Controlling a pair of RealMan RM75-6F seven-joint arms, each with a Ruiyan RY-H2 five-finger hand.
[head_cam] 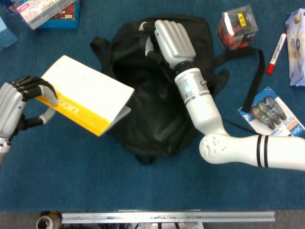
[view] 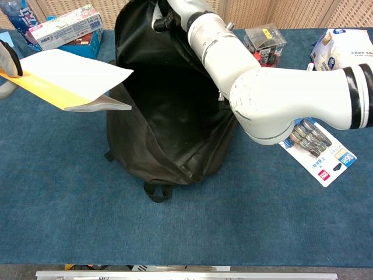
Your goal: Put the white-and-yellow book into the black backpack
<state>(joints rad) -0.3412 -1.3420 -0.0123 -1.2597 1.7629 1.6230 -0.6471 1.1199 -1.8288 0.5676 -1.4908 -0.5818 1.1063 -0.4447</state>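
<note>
Book at the mouth of the held-open bag

Book [head_cam: 83,93] sits at centre left of the head view, white cover up and yellow spine toward the bottom left, gripped at its left end by the left hand [head_cam: 16,106], whose dark fingers curl over the yellow edge. Its free corner overlaps the left rim of the bag [view: 169,111]. In the chest view it floats off the table, tilted, that corner just at the dark opening.

The right hand [head_cam: 170,38], at upper centre, holds the bag's top edge and lifts it, so the mouth gapes toward the left and the lower frame. Its fingers are in view, closed over the rim of the bag.

To do this step well, the leading corner should, I judge, go in low and angled under the raised flap, open edge first, with the right hand holding the rim high and taut until most of the book is inside. The limp fabric may fold inward and snag the corner, and a grip at one end gives little control over a wide, flat book.

The table [head_cam: 71,181] is covered in blue cloth. A clear box [head_cam: 238,24], a red marker [head_cam: 275,52] and a blister pack [head_cam: 274,117] lie at the right; cartons [head_cam: 47,12] sit upper left. A woven screen [view: 175,11] backs the table in the chest view.
</note>
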